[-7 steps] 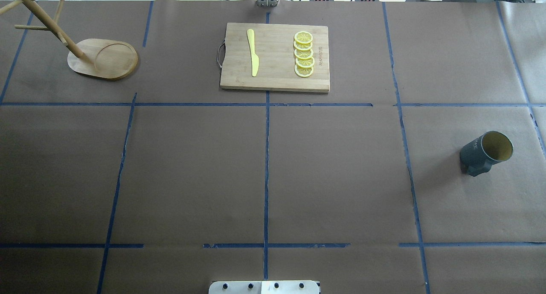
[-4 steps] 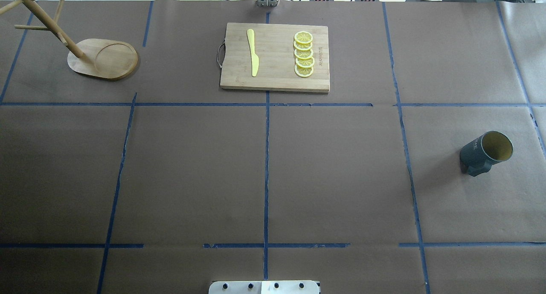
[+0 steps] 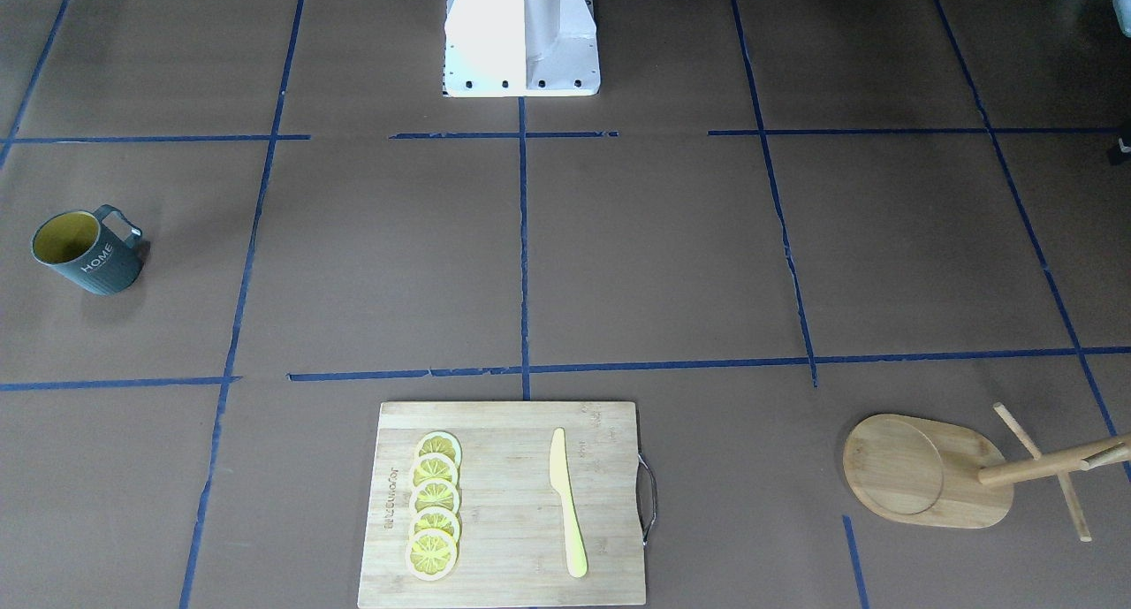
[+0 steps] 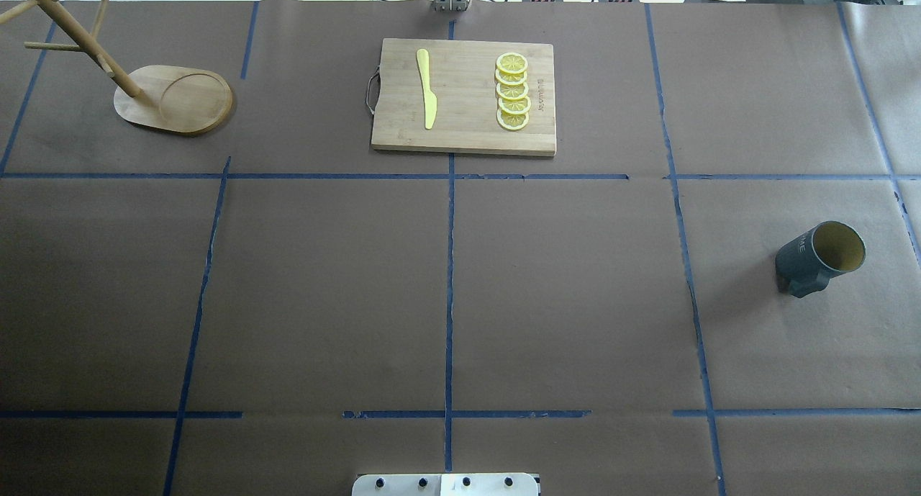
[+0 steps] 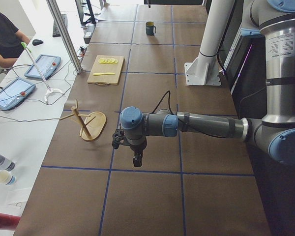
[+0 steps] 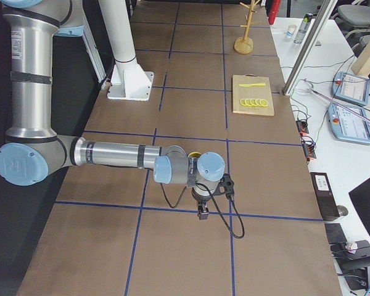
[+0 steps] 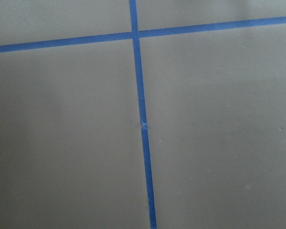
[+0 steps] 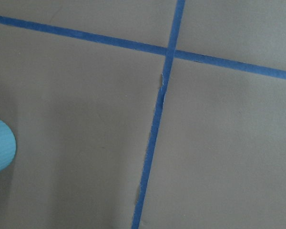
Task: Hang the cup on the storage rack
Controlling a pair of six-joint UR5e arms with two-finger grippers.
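Observation:
The cup (image 4: 820,257), dark blue-grey with a yellow-green inside and "HOME" lettering, stands upright at the table's right side, also in the front view (image 3: 84,253) and far off in the left side view (image 5: 150,28). The storage rack (image 4: 176,98), a light wooden mug tree on an oval base, stands at the far left, also in the front view (image 3: 923,472). The left gripper (image 5: 136,160) shows only in the left side view, raised near the rack (image 5: 88,125). The right gripper (image 6: 201,213) shows only in the right side view. I cannot tell whether either is open or shut. The left wrist view shows only bare table, the right one also part of the cup at its left edge.
A bamboo cutting board (image 4: 464,96) with a yellow knife (image 4: 427,87) and several lemon slices (image 4: 512,91) lies at the far middle. The white robot base (image 3: 521,34) stands at the near edge. Blue tape lines cross the brown table cover.

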